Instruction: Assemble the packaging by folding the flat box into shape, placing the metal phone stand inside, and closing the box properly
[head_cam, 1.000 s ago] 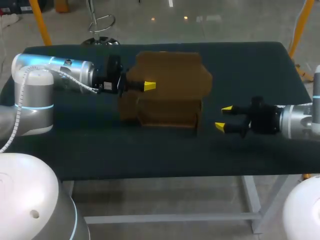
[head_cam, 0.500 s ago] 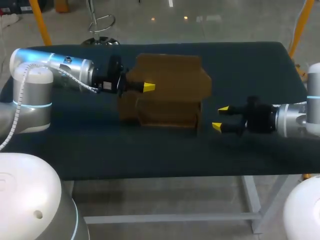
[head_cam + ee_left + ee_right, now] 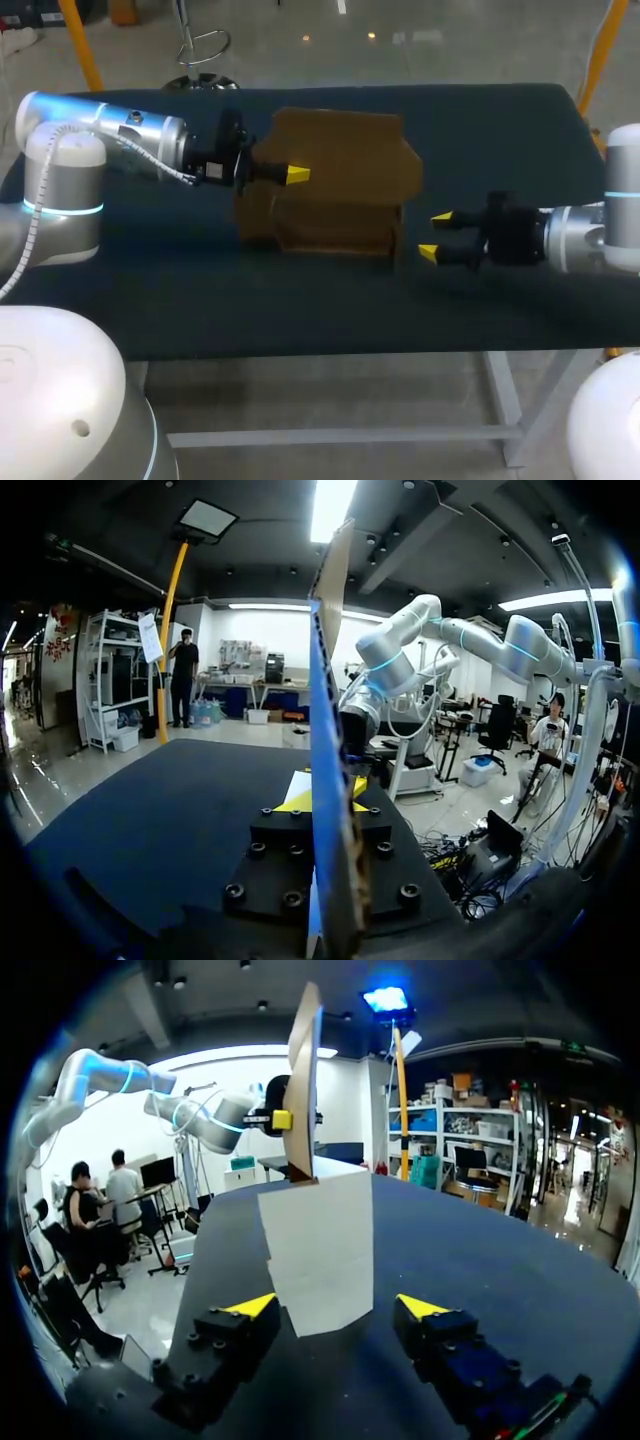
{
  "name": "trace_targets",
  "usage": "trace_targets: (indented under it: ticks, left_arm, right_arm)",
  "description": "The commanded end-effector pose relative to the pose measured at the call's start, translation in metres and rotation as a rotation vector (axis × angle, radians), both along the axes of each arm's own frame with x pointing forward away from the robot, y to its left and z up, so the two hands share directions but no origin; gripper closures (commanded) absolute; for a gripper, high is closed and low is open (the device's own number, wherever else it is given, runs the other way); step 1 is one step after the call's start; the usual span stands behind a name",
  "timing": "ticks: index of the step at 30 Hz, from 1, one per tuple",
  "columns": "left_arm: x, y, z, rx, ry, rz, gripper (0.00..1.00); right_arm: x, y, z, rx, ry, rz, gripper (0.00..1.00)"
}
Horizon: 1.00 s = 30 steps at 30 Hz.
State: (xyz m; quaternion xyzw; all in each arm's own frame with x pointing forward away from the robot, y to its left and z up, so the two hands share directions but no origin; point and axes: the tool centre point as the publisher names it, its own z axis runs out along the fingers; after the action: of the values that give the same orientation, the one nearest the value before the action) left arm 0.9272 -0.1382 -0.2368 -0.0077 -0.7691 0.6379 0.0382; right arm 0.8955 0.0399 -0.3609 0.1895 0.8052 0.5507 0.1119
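Mid-bench [image 3: 300, 310], left gripper [image 3: 297, 174] clamps the cardboard box [image 3: 345, 200] by its upright flap; right gripper [image 3: 433, 235], jaws apart, sits just beside it.

Open gap separates right hand [image 3: 435, 235] from box [image 3: 345, 165].

Head view high behind table [image 3: 300, 310], wrist views low, facing each other, sharing box [image 3: 340, 170]

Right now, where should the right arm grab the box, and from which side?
Probably the pale end flap of the box, from the right gripper's side: it juts toward those open fingers and lines up between them, while the left gripper pins the upright panel.
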Motion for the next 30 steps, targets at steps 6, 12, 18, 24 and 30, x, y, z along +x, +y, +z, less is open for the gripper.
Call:
trace_targets:
  ticks: [6,12,18,24,30]
  left_arm:
    - [-0.001,0.003,-0.004,0.001,-0.001,0.002,1.0]
    - [-0.001,0.003,-0.004,0.001,-0.001,0.002,1.0]
    - [-0.001,0.003,-0.004,0.001,-0.001,0.002,1.0]
    - [-0.001,0.003,-0.004,0.001,-0.001,0.002,1.0]
    - [-0.001,0.003,-0.004,0.001,-0.001,0.002,1.0]
  right_arm:
    - [0.001,0.009,-0.004,0.009,0.006,-0.001,0.2]
    - [0.004,0.019,-0.007,0.019,0.004,0.018,0.21]
    - [0.01,0.024,-0.006,0.026,-0.007,0.033,0.24]
    - [0.016,0.029,-0.009,0.032,-0.007,0.037,0.26]
    - [0.019,0.036,-0.012,0.048,0.004,0.051,0.29]
